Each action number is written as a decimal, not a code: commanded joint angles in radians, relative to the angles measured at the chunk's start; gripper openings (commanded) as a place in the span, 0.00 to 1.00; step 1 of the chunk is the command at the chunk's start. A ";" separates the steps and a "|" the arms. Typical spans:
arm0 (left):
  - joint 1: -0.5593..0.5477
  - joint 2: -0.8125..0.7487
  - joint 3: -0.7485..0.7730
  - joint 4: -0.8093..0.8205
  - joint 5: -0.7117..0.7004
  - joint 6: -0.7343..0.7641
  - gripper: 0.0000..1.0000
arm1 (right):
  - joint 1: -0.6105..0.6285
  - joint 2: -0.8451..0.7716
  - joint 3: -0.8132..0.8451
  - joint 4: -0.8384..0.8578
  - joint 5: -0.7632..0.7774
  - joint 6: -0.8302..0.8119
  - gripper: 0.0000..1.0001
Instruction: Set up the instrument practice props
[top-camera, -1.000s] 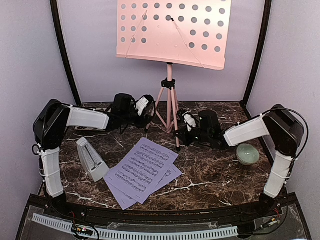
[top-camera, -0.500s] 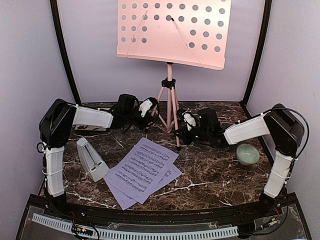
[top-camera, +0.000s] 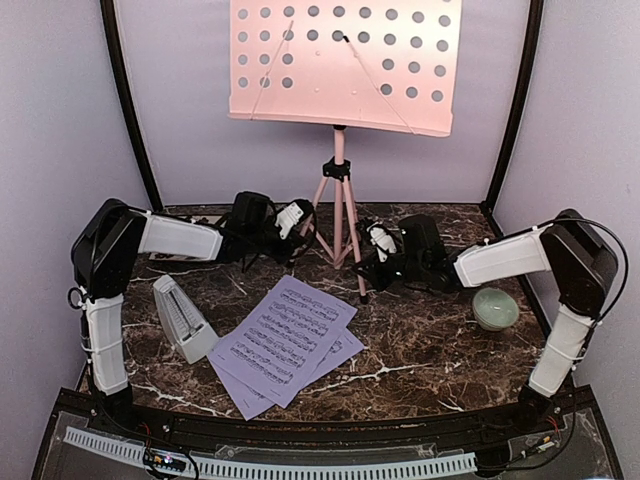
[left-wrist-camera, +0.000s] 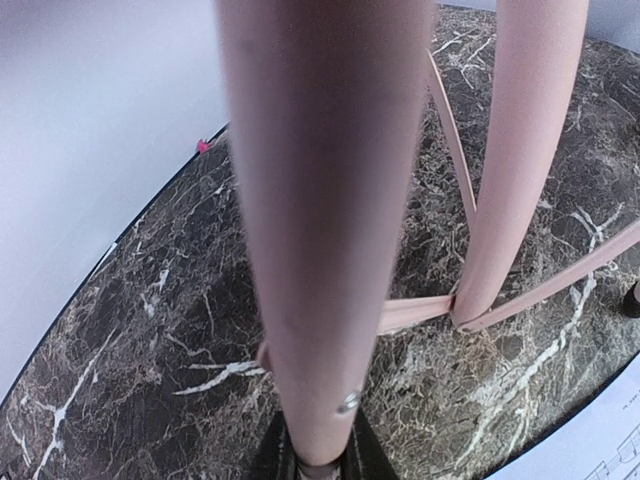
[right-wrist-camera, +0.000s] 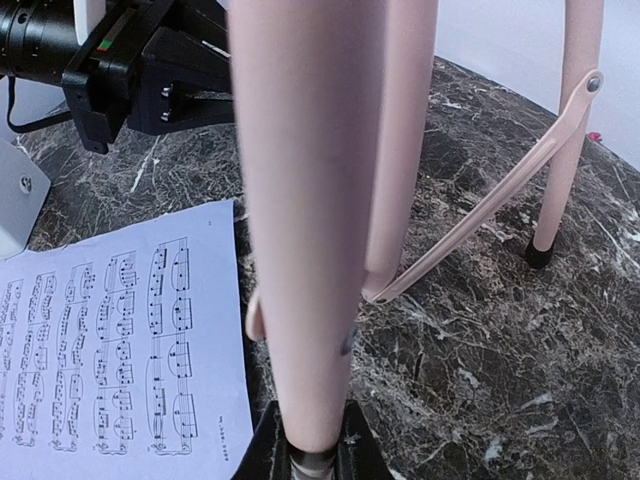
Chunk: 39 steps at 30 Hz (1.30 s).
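Left arm: lower link upright from the base, elbow bent at outer left, white forearm about level, reaching inward. Left gripper sits low, fingers pinched on a leg of the music stand. Right arm mirrors it, elbow at outer right, forearm sloping slightly down inward. Right gripper fingers are pinched on another leg. Grippers apart, facing each other.

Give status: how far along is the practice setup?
Done: stand upright at the back. In hand: left gripper and right gripper each clamp a stand leg. To do: pages lie flat on the table, none on the stand; metronome sits beside them.
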 joint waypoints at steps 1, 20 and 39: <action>0.047 -0.097 -0.049 -0.069 -0.095 0.004 0.00 | -0.022 -0.074 -0.036 -0.025 0.039 0.021 0.00; 0.100 -0.203 -0.184 -0.125 -0.181 -0.028 0.00 | -0.023 -0.172 -0.164 -0.063 0.090 0.066 0.00; 0.110 -0.159 -0.155 -0.087 -0.248 -0.008 0.00 | -0.037 -0.050 -0.159 0.008 0.129 0.097 0.00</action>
